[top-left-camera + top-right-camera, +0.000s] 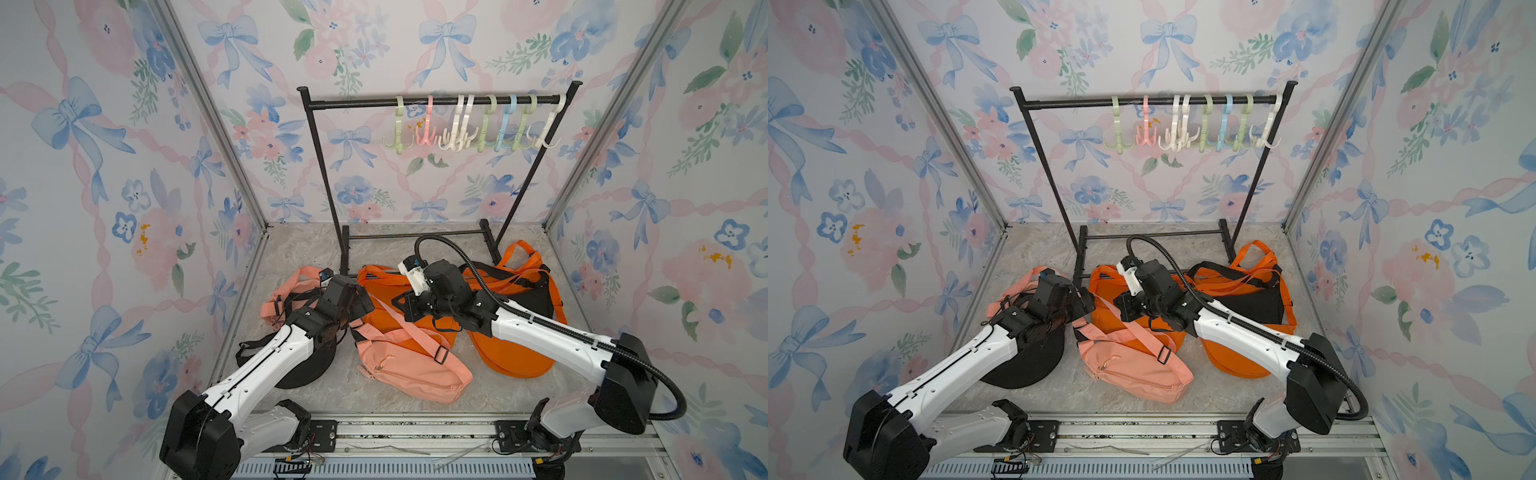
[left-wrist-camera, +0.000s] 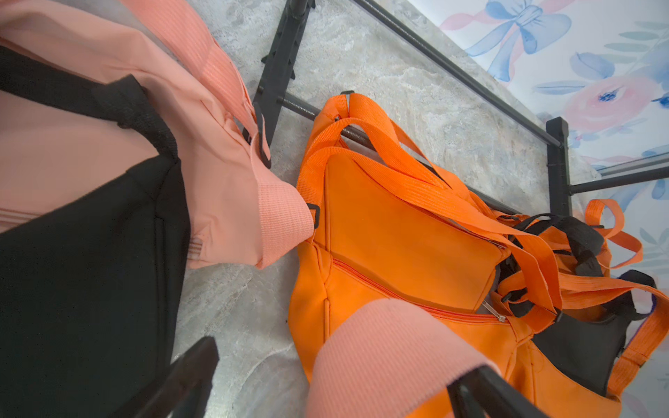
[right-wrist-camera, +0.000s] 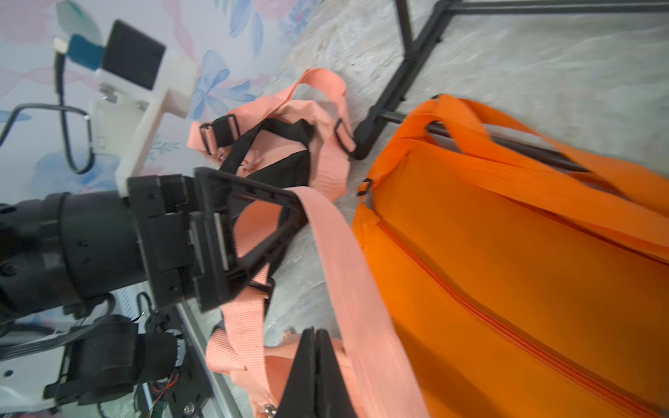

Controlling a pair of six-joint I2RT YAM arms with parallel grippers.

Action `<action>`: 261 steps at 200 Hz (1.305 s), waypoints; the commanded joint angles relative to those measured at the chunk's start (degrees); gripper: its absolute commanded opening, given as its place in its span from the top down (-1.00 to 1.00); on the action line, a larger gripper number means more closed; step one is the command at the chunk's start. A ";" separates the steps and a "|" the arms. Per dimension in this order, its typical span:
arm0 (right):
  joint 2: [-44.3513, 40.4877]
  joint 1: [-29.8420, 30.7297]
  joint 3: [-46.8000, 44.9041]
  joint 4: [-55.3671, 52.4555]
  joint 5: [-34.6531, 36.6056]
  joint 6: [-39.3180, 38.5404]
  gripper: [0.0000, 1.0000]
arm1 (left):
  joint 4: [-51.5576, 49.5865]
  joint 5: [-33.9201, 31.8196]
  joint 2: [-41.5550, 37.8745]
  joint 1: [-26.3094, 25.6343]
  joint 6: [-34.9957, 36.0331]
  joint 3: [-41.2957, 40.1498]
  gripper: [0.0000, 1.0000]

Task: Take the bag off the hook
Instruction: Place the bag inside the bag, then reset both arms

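The pink bag [image 1: 411, 370] lies on the floor near the centre, below the hooks [image 1: 478, 124]. A pink strap [image 2: 380, 347] crosses between the spread jaws of the left gripper [image 2: 335, 363], whose fingers are cut off at the frame edge. The right gripper [image 3: 315, 338] is pressed together; whether it nips fabric cannot be told. A black bag [image 1: 309, 368] is half hidden under the left arm.

Looks like a robot-lab test booth dressed as a closet corner. Walled with floral bow-print panels [image 1: 104, 166] held in aluminium posts [image 1: 216, 124], floored with a marble-look counter [image 1: 299, 245] carrying a black garment rack [image 1: 353, 103] and pastel hooks [image 1: 459, 124]. Shows robot arms [image 1: 266, 365] bolted to a metal rail [image 1: 415, 432] at the near edge, bare wires [image 1: 299, 457] beside it.
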 commanded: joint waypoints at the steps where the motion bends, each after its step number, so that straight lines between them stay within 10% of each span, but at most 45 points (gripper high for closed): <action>1: 4.45 1.65 2.35 8.46 -8.88 4.56 0.82 | -0.72 3.08 1.27 0.26 0.81 1.05 -0.88; 27: 10.85 1.19 4.77 10.25 -7.83 6.36 0.86 | -0.78 3.94 0.53 0.48 1.38 0.97 -0.44; 56: 14.44 -0.68 6.77 10.28 -4.96 6.75 0.90 | -0.80 5.42 -1.61 2.05 1.37 0.15 -0.37; 100: 24.08 -1.67 14.68 1.51 -2.63 2.58 0.90 | -0.72 11.16 -3.27 4.01 1.39 1.67 -0.95; 171: 13.09 -2.84 10.67 0.51 1.50 -5.31 0.81 | 0.82 9.74 -5.87 9.00 10.18 6.08 -0.96; 244: -28.83 -14.06 -7.78 -7.85 26.71 -21.86 -0.58 | 12.87 -19.43 -15.07 9.54 24.49 3.95 -0.96; 248: -31.08 -15.04 -8.93 -7.50 27.95 -22.30 -0.97 | 15.08 -20.65 -15.86 9.61 25.14 2.54 -0.96; 261: -37.07 -18.34 -13.15 -5.29 30.43 -23.92 -0.93 | 24.36 -23.49 -17.94 9.68 30.03 -3.19 -0.96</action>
